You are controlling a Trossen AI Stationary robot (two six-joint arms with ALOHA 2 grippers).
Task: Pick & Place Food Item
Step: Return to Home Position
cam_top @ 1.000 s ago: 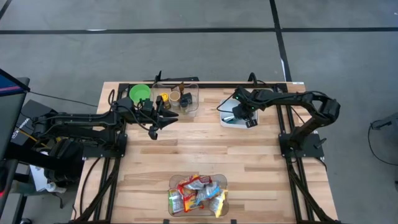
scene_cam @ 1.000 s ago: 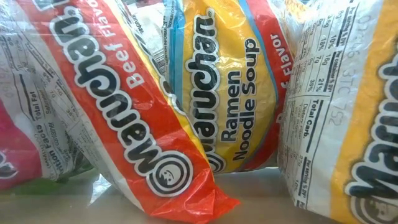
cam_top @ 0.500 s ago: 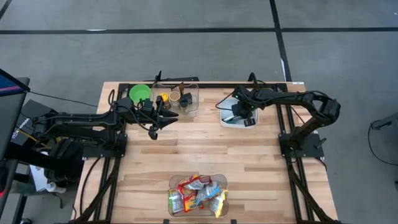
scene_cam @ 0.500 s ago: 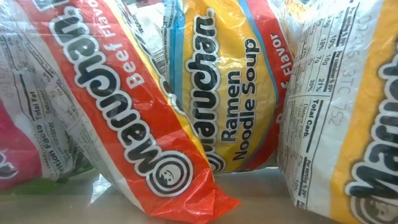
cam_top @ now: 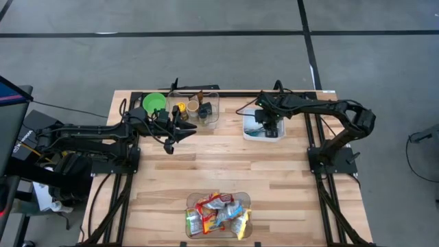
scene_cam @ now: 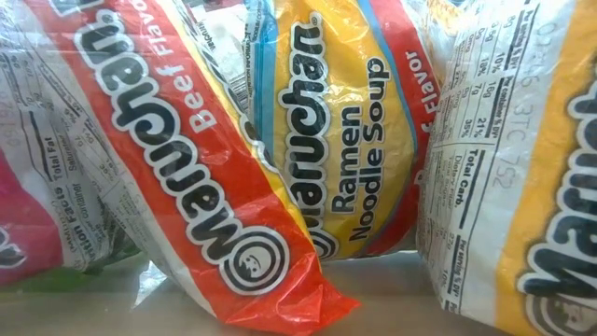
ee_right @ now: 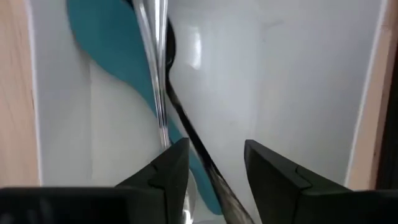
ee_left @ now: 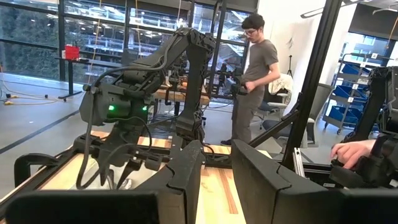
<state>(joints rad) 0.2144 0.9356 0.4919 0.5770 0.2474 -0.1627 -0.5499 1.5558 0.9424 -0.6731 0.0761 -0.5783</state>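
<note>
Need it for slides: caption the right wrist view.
Right claw open over white bin holding blue spoon, silver spoon, black spoon.

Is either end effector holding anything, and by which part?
Nothing held: the right end effector hangs open over the white bin, the left end effector is empty.

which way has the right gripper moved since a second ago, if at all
Hardly at all. In the high view the right gripper has stayed over the same part of the white bin.
</note>
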